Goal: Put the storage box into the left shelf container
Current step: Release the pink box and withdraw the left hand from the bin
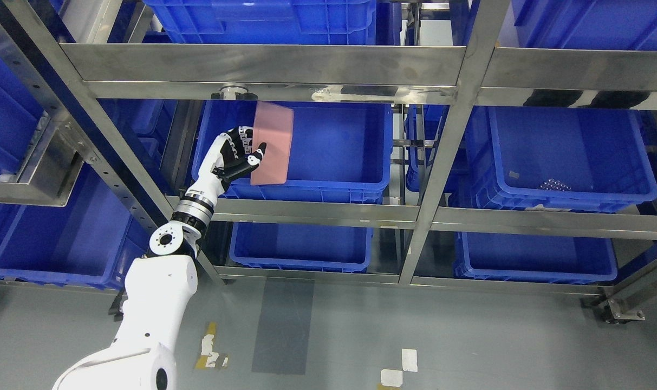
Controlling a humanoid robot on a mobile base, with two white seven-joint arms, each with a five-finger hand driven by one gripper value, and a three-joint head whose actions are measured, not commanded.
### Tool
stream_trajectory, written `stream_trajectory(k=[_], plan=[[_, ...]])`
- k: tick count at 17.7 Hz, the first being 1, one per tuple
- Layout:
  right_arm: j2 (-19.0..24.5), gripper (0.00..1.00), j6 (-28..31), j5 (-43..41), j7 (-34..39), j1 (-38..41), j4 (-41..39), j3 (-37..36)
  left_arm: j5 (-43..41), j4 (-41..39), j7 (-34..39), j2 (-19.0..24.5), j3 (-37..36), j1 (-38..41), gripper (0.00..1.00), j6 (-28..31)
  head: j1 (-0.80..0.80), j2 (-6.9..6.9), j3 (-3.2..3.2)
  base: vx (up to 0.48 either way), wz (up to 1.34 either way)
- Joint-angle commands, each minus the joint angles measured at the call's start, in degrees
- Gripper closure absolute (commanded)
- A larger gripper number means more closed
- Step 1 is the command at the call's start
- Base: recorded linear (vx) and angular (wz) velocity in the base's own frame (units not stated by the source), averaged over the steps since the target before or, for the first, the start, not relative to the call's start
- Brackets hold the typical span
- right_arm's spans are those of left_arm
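Grey floor closest in, smooth and a bit scuffed, with a darker rectangular patch and a few white and yellowish tape scraps stuck on it. White left arm coming up from the bottom left corner, cut off by the frame at the shoulder end. Past that, a stainless steel shelf rack with shiny crossbars and slanted uprights, castor foot visible at far right.

Left hand reaching into the middle tier, fingers clamped on the left edge of a flat pink storage box, held upright and slightly tilted. Sitting over the left part of the blue shelf container, bottom edge looks down by the front wall, but can't tell if actually touching the floor of the bin.

Second blue bin to the right on the same tier, some small shiny bits inside, too tiny to identify. More blue bins below, above and off to the left, mostly cut off by the frame or hidden behind bars. Reflections on the upper crossbar smeared and unreadable
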Motion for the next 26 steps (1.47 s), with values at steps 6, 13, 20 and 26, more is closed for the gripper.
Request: stream_trajectory(k=[6,13,20,26], plan=[[-1.00,0.00,-0.05,-0.18,0.05,0.44,-1.00,0.00,0.57,4.37,0.73,1.00,-1.01,-2.03,0.03,-0.22,0.00,0.00,0.00,0.000,0.00],[-1.00,0.00,-0.05,-0.18,0.05,0.44,-1.00,0.00,1.45,-14.64,0.03,1.00,-1.62,9.71,0.00,0.48,0.00,0.00,0.00,0.000,0.00],[-1.00,0.00,-0.05,-0.18,0.05,0.44,-1.00,0.00,7.25,-64.49,1.95,1.00,-8.49,26.97,0.00,17.94,0.00,0.00,0.00,0.000,0.00],[-1.00,0.00,-0.05,-0.18,0.05,0.44,-1.00,0.00,7.34,-72.98,6.36,1.00,-5.67,26.80,0.00,22.81,0.00,0.00,0.00,0.001,0.01]])
